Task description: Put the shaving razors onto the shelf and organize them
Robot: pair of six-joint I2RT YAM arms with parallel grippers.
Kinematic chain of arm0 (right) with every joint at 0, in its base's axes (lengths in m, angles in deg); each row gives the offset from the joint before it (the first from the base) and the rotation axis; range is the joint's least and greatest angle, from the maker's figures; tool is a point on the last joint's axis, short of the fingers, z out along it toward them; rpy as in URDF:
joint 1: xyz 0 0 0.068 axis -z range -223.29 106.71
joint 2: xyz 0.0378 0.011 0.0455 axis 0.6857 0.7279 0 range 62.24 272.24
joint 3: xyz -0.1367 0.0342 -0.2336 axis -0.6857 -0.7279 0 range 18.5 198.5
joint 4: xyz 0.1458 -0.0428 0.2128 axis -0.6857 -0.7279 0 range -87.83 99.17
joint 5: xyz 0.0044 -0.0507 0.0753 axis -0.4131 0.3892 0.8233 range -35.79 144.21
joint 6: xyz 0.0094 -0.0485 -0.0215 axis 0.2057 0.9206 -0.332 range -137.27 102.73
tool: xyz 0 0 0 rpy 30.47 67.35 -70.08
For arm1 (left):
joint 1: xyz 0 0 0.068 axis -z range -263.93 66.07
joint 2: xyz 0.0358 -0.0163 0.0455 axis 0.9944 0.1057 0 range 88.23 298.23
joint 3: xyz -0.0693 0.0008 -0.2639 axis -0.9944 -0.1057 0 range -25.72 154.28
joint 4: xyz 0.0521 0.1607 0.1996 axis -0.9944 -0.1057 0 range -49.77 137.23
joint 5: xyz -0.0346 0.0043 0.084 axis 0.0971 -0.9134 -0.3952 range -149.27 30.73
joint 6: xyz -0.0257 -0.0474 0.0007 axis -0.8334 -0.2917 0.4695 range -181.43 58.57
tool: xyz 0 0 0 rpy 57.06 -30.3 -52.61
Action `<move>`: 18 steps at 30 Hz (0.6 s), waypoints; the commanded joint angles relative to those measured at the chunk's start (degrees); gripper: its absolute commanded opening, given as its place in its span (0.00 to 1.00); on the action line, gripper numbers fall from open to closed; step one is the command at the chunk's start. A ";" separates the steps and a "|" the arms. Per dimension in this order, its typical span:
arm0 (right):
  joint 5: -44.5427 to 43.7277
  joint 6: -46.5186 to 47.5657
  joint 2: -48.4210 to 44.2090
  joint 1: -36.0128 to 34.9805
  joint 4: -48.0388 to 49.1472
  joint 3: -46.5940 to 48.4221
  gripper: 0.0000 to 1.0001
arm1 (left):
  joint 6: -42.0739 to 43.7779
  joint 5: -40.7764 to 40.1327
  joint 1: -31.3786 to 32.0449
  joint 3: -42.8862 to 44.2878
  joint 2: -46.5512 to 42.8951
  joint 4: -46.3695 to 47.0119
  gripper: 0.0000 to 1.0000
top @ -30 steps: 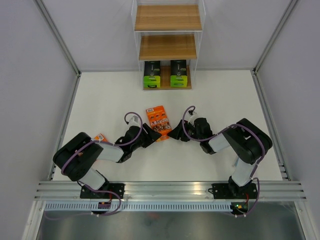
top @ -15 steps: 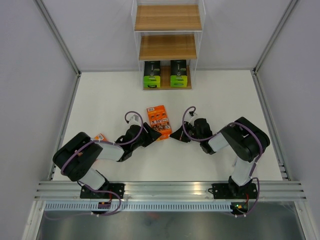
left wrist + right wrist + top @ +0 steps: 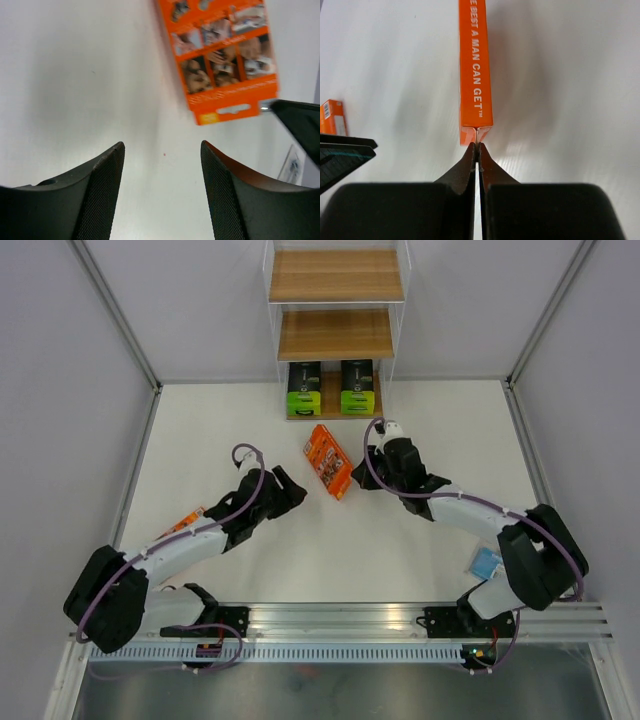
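The right gripper [image 3: 477, 147] pinches the thin end of an orange razor pack [image 3: 475, 75] and holds it in front of the shelf [image 3: 335, 335]. The left gripper [image 3: 162, 145] is close by the pack. Its fingers [image 3: 100, 200] are wide apart and hold nothing.

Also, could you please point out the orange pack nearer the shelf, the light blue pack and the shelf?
orange pack [image 3: 328, 462]: top view, printed face.
light blue pack [image 3: 486, 563]: top view, visible corner.
shelf [image 3: 335, 335]: top view, middle board.
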 commanded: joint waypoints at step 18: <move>-23.71 26.48 -1.84 -13.87 -18.03 3.72 0.00 | 6.38 12.43 -11.48 18.52 12.87 -9.64 0.77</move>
